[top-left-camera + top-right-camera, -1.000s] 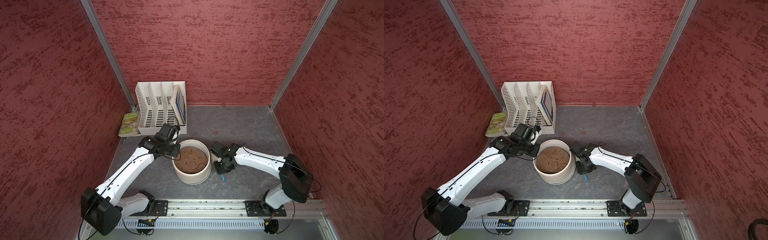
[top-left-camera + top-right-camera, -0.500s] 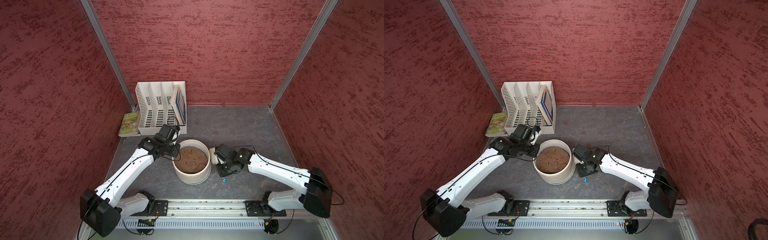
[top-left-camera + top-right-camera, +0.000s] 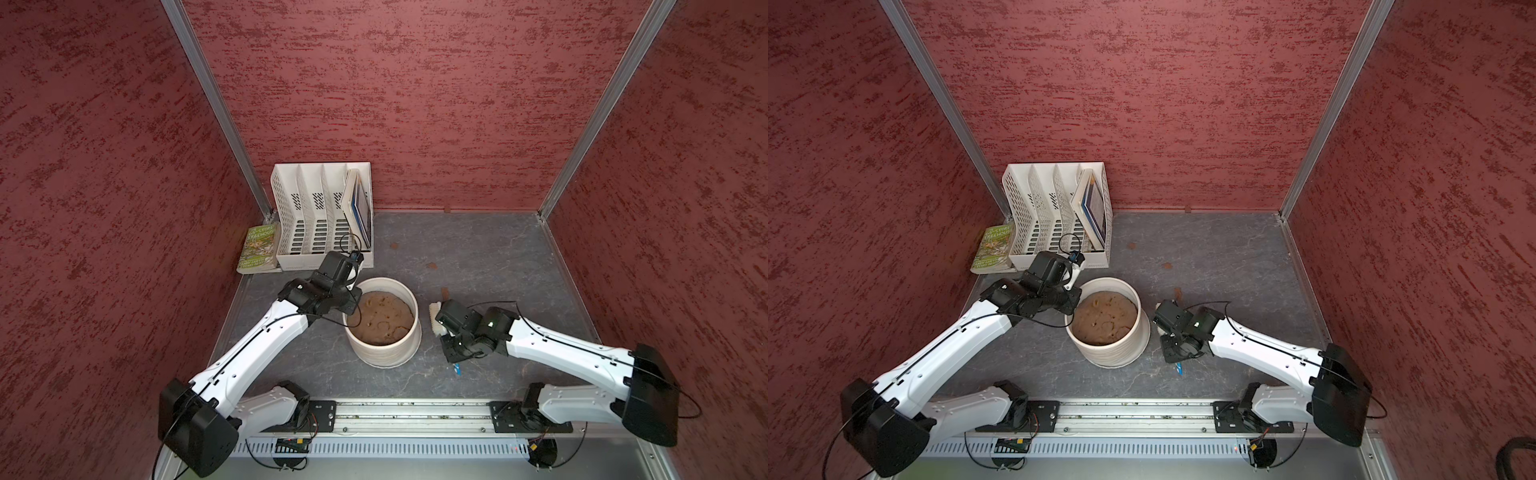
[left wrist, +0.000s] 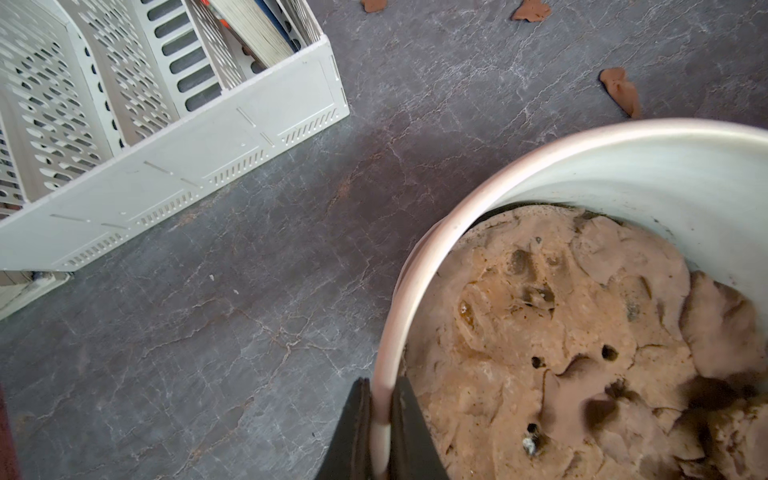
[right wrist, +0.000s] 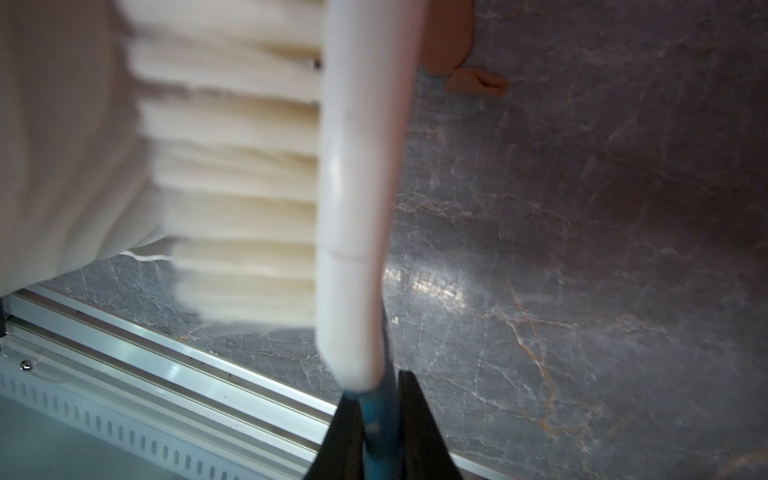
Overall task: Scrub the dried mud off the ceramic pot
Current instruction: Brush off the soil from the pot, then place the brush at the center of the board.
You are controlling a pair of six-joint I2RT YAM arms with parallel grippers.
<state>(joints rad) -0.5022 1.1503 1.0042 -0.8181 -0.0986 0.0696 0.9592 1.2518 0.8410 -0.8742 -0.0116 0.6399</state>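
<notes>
The cream ceramic pot (image 3: 384, 355) (image 3: 1115, 353) stands mid-floor, filled with lumpy tan soil (image 3: 384, 318). My left gripper (image 4: 381, 399) is shut on the pot's rim (image 4: 623, 137), one finger outside the wall and one inside. My right gripper (image 5: 380, 399) is shut on the blue handle of a white brush (image 5: 361, 166) (image 3: 435, 318). It holds the brush right of the pot, with the cream bristles (image 5: 237, 174) turned toward the outer wall; blur hides whether they touch. Flakes of dried mud (image 3: 432, 266) (image 4: 621, 89) (image 5: 478, 81) lie on the floor behind the pot.
A white slotted file organiser (image 3: 320, 216) with books stands at the back left. A green book (image 3: 258, 249) lies beside it. A metal rail (image 3: 395, 415) runs along the front edge. Red walls close in three sides.
My right arm's elbow has swung out to the right and lower, and the brush has shifted slightly right and toward the front. The left arm and the pot have stayed still.
</notes>
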